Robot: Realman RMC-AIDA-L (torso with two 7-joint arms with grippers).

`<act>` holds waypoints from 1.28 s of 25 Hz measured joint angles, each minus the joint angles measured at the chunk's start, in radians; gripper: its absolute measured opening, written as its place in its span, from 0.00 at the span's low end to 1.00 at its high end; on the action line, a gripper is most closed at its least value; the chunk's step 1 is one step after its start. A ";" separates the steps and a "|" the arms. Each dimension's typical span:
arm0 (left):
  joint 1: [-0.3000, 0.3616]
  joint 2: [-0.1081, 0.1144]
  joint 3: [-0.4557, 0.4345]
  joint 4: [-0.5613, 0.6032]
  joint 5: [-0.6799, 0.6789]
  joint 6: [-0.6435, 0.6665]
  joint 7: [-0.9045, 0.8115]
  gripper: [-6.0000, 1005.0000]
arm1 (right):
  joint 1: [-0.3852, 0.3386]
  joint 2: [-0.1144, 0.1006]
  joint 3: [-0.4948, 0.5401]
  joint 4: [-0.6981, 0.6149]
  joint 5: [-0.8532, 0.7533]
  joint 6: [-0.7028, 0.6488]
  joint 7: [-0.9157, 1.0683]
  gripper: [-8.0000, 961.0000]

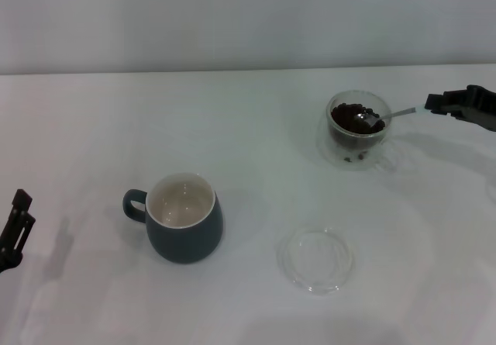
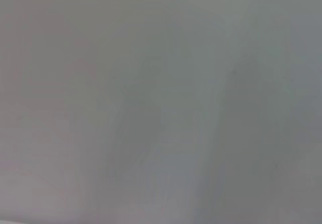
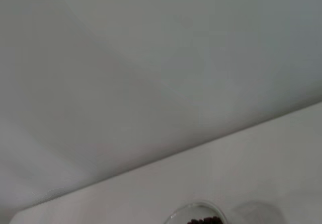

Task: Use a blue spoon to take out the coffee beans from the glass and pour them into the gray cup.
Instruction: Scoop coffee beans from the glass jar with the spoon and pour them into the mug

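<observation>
Head view: the glass [image 1: 357, 129] stands far right on the white surface [image 1: 256, 136], holding coffee beans [image 1: 355, 120]. The blue spoon [image 1: 385, 115] rests its metal bowl among them, its handle clamped in the right gripper [image 1: 428, 104]. The gray cup [image 1: 184, 217] sits nearer, left of centre, well apart, beside a clear saucer [image 1: 316, 260]. The left gripper [image 1: 17, 225] is parked at the left edge; whether it is open I cannot tell

Left wrist view: only blank surface

Right wrist view: only the glass rim [image 3: 197, 207] and beans [image 3: 204, 220] at the edge
</observation>
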 joint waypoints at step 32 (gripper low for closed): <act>-0.028 0.002 0.000 -0.001 -0.013 -0.002 0.000 0.70 | 0.100 -0.078 0.028 0.172 -0.008 -0.070 0.052 0.16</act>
